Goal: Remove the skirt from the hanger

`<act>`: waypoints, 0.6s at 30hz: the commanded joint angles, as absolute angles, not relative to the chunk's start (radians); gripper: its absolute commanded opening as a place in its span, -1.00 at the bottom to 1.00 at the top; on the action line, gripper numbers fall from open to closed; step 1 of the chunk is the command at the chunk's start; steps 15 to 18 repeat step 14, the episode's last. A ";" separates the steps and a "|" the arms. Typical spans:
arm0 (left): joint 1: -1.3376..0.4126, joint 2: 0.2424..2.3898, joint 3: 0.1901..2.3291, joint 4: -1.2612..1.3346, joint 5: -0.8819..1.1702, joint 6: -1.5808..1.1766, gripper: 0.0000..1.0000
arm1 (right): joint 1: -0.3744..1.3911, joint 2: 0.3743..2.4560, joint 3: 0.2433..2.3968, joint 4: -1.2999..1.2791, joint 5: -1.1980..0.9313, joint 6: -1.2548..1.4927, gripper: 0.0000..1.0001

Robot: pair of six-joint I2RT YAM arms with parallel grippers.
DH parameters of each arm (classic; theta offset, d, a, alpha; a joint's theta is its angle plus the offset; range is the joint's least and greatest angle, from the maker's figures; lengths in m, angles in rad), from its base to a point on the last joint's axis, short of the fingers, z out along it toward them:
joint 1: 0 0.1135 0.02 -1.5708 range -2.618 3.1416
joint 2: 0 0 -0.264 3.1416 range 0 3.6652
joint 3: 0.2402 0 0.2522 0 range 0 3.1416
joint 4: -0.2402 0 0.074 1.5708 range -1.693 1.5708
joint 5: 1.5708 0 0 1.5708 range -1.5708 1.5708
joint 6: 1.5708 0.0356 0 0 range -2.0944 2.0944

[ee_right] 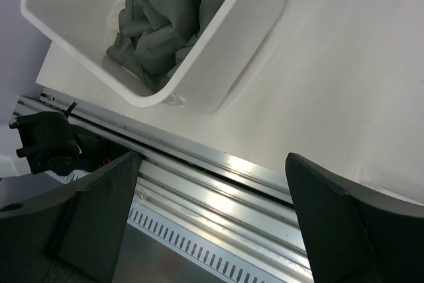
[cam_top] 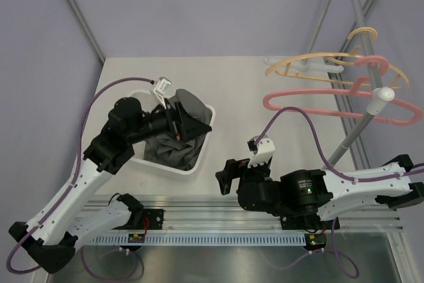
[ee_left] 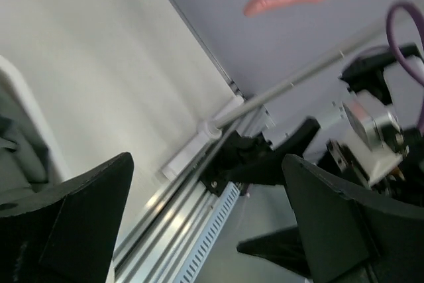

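at the table (cam_top: 265,117) edge, skirt (cam_top: 169,152) lies in bin (cam_top: 173,171); left hand (ee_left: 207,160) and right hand (ee_right: 212,157) both released.

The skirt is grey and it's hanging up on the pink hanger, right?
Not quite. The skirt is grey, but it isn't on the pink hanger. It lies crumpled inside the white tub on the table. The right wrist view shows this best, and the top external view shows the pink hanger bare on the rack.
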State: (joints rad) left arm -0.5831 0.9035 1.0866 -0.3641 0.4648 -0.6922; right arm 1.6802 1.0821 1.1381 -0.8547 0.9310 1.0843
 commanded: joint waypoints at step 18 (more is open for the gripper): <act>-0.699 0.341 0.582 -0.055 0.664 -0.707 0.98 | 1.675 0.925 0.879 -0.502 0.986 0.941 0.99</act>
